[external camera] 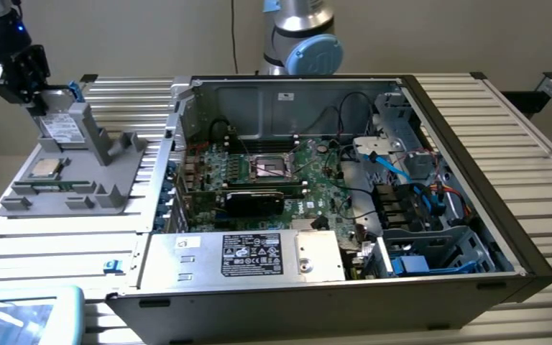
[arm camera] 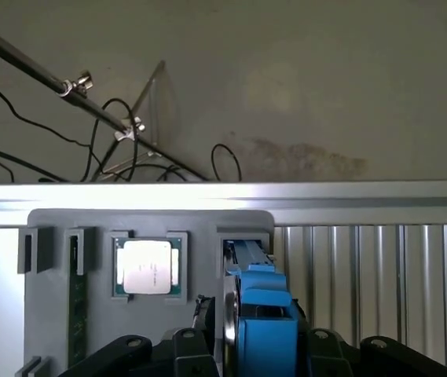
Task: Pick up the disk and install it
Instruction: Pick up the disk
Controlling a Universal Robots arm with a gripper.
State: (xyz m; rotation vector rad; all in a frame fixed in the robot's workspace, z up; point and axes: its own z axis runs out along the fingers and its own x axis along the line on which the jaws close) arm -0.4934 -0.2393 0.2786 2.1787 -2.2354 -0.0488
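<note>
The disk stands on edge in a slot of the grey holder at the exterior view's left, its white label facing outward and its blue carrier frame along the top. My gripper comes down from above and is still part open around the disk's upper end. In the wrist view the disk's blue edge and metal side sit between the black fingers, which do not yet press on its two faces. The holder lies right beneath.
A square silver CPU chip and a green memory stick rest in the holder beside the disk. The open computer case fills the exterior view's middle and right, with a silver box and blue-edged bays in front. The arm's base stands behind.
</note>
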